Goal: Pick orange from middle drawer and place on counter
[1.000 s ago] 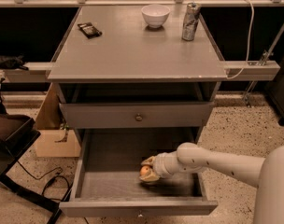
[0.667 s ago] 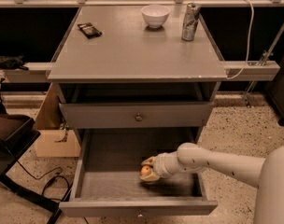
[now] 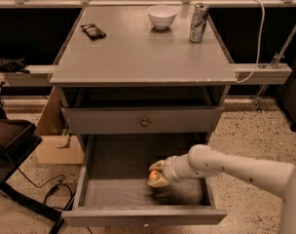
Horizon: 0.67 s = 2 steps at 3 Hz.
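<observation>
The orange [image 3: 152, 175] is a small round fruit inside the open middle drawer [image 3: 116, 182], right of the middle of its dark floor. My gripper [image 3: 155, 174] reaches in from the right on a white arm, and its two pale fingers [image 3: 158, 182] sit closed around the orange, one above and one below it. The orange is just over the drawer floor. The counter [image 3: 138, 48] is the flat grey top of the cabinet above.
On the counter stand a white bowl [image 3: 162, 16], a metal can [image 3: 198, 23] and a dark packet [image 3: 93, 31]. A shut drawer front with a round knob [image 3: 144, 122] sits above the open drawer. A cardboard box [image 3: 58, 140] and black chair [image 3: 11, 145] are at left.
The gripper and the orange have risen a little in the drawer.
</observation>
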Each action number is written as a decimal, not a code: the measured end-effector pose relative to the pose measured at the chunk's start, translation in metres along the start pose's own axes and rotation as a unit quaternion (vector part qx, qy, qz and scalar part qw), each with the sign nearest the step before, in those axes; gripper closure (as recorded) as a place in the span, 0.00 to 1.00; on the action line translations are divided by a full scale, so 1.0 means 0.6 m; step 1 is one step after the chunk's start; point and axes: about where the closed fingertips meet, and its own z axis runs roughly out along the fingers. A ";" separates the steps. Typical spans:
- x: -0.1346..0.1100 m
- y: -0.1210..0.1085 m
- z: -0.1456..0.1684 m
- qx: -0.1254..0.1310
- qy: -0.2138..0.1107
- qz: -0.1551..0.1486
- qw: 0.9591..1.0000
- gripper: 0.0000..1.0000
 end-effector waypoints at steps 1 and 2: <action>-0.086 0.017 -0.140 -0.003 -0.007 -0.019 1.000 1.00; -0.195 -0.024 -0.312 0.022 -0.013 -0.038 0.999 1.00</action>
